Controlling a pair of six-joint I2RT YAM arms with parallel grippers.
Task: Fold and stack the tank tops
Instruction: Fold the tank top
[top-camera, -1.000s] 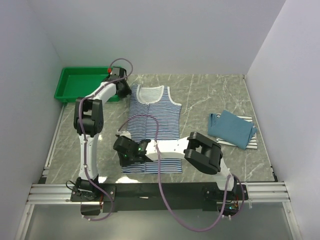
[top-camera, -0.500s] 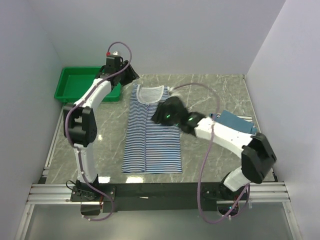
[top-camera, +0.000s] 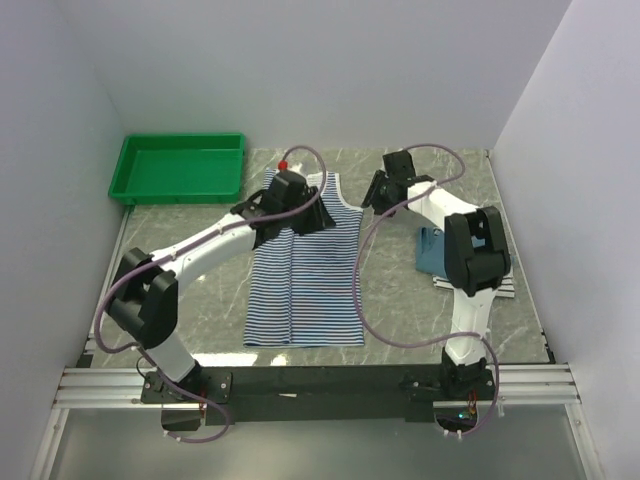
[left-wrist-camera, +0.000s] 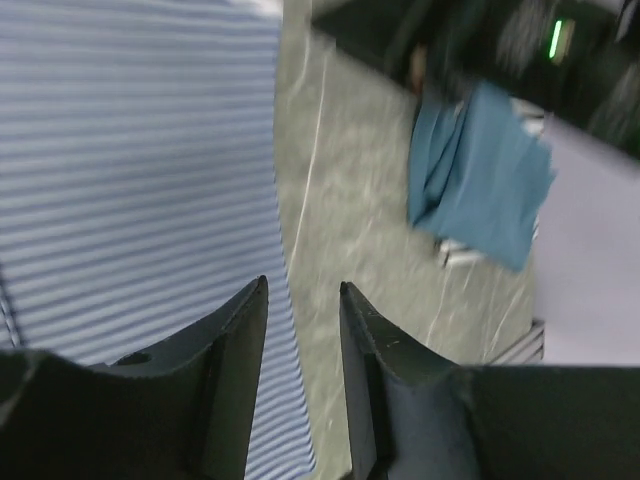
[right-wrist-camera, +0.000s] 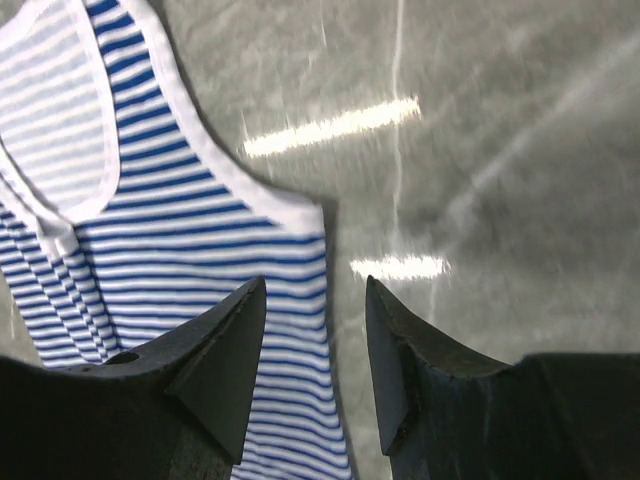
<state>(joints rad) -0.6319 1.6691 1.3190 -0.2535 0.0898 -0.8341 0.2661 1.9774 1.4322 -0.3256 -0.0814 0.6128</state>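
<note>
Blue-and-white striped tank top (top-camera: 300, 280) flat, centre of surface (top-camera: 400, 300). Both arms swung from its left side, the right one to its right edge, the left one over its upper middle. Left claw (left-wrist-camera: 300, 290), right claw (right-wrist-camera: 312, 285): jaws apart, empty. Right-side fold likely next.

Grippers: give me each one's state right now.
Left gripper: open, holding nothing.
Right gripper: open, holding nothing.

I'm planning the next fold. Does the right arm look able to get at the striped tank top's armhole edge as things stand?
Probably yes. The right hand hovers open just above the white-trimmed edge of the blue-and-white striped tank top, with nothing between them.
</note>
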